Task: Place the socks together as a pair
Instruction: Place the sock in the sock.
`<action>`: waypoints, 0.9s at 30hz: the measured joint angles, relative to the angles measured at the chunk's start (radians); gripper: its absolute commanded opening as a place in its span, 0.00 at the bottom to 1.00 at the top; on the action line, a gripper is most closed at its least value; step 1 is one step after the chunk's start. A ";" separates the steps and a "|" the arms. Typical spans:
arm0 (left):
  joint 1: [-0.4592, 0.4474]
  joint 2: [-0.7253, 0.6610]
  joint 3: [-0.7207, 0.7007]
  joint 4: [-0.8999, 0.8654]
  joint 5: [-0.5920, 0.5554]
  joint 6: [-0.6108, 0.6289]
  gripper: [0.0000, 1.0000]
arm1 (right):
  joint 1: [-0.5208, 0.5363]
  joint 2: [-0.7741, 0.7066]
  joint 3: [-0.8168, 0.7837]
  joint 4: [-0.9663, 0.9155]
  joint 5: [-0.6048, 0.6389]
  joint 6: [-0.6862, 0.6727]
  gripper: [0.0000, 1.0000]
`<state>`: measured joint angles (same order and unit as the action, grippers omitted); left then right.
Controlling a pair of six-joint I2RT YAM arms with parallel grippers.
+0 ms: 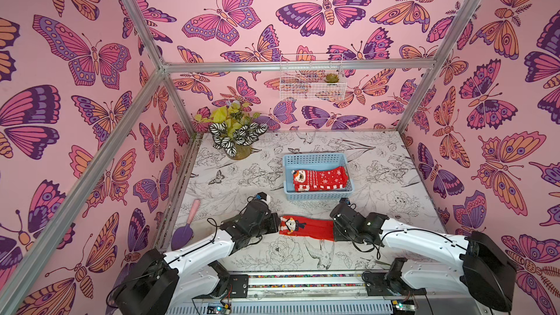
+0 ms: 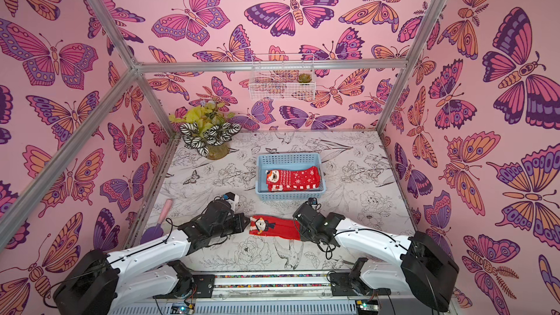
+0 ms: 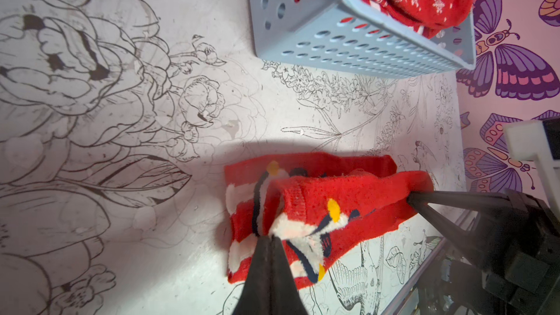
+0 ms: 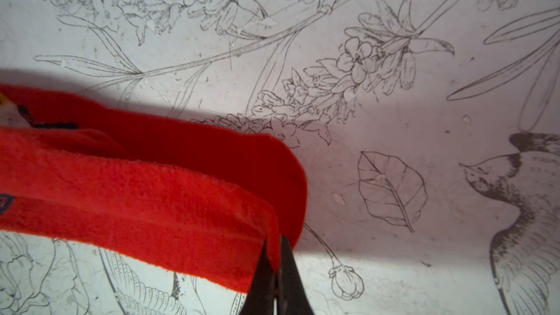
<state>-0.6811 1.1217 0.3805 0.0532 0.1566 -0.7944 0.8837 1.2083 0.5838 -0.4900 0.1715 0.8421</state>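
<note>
The left gripper [image 3: 270, 242] is pinched tight on the cuff end of a red sock [image 3: 348, 195], right at its white, navy and yellow figure. The right gripper [image 4: 274, 251] is clamped on the toe end of the same sock, so it hangs stretched left to right between them, over the near middle of the table [image 1: 378, 177]. Beneath it a second red sock [image 3: 315, 162] with the same figure lies flat, its far edge showing past the held one; whether the two touch cannot be told. In both top views they read as one red strip. Farther back, just right of centre, a blue basket [image 1: 315, 159] holds stacked snowflake socks [image 1: 321, 178], with a Santa face at their left end. A purple trowel [image 1: 181, 234] lies at the left edge.
</note>
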 measured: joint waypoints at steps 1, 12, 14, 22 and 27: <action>0.000 0.010 0.000 0.003 0.001 0.000 0.00 | -0.003 0.002 0.003 0.000 -0.002 -0.003 0.01; -0.006 0.046 0.005 0.023 0.014 0.027 0.62 | -0.007 0.028 0.040 -0.002 -0.021 -0.016 0.30; -0.006 0.055 0.010 0.026 0.020 0.027 0.62 | -0.008 0.030 0.045 0.001 -0.032 -0.016 0.34; -0.007 0.033 0.010 0.017 0.038 0.014 0.56 | -0.011 0.010 0.045 -0.018 -0.027 -0.009 0.42; -0.012 -0.089 0.012 -0.034 0.037 0.006 0.19 | -0.011 -0.063 0.055 -0.048 -0.016 -0.011 0.22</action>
<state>-0.6933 1.0328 0.3927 0.0189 0.1936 -0.7879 0.8726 1.1454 0.6392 -0.5381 0.1555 0.8310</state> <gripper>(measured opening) 0.251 0.340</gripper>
